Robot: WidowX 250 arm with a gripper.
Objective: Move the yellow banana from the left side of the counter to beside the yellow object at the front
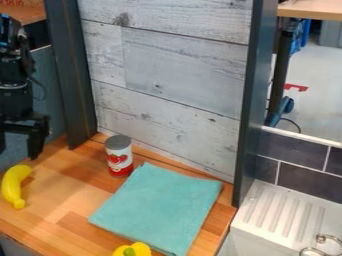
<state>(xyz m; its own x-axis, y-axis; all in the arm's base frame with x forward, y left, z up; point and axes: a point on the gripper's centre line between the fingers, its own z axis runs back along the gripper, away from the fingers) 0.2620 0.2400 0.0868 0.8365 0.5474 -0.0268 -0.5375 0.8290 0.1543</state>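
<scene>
The black gripper [18,152] hangs at the left edge, its claw released — the fingers spread well apart with nothing between them. Nearest to it is the yellow banana [13,187], lying on the wooden counter [63,192] just below. To the right, a red-and-white can [119,156] stands upright beside a flat teal cloth [160,207] — a yellow pepper [138,248] sits at the cloth's lower edge.
</scene>
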